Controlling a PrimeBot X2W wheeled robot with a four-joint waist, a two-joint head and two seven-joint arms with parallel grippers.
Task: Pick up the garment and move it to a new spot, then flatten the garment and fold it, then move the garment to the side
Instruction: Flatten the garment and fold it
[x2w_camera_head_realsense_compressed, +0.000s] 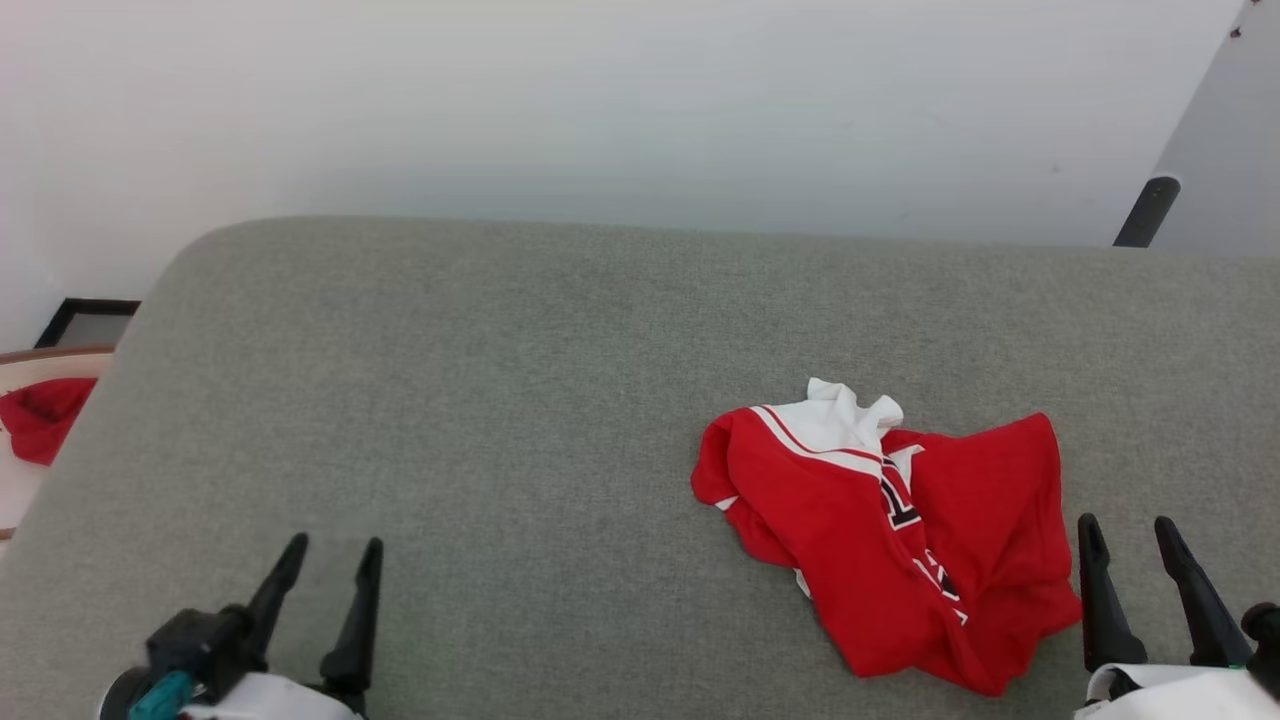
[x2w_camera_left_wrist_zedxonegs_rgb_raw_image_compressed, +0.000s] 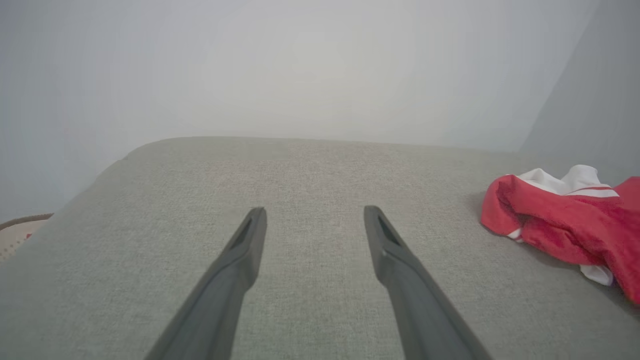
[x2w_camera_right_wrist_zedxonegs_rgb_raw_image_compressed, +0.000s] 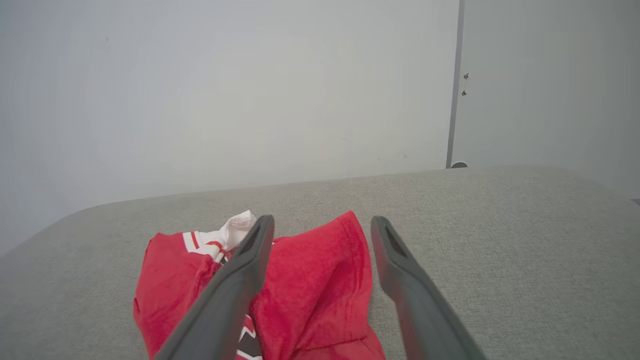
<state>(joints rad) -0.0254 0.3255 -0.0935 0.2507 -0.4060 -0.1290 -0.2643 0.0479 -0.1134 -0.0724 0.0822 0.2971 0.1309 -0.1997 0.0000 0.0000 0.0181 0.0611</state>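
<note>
Field notes, working left to right.

Far off to the left of my left gripper, past the edge of the grey padded surface, a plain red cloth bundle sits on something pale with a wooden rim that I can't make out. Just beyond it, a dark frame stands at the foot of the wall.

Left gripper: fingers spread wide, nothing between them. They point away from me over bare grey fabric; they don't touch it. In its wrist view the garment lies well off to their right.

Garment: a crumpled heap on the padded surface, between my two grippers but much nearer the right one. It is mostly red on top. A white sleeve with red-and-white striped trim is bunched at the far end, and bits of black, white-outlined lettering show in the folds.

Right gripper: fingers apart, holding nothing. The heap lies just beside its left finger; they don't touch. In the right wrist view that finger crosses in front of the red cloth, and the other is over bare fabric.

Ahead and right of this gripper, a dark post rises behind the surface's far edge.
</note>
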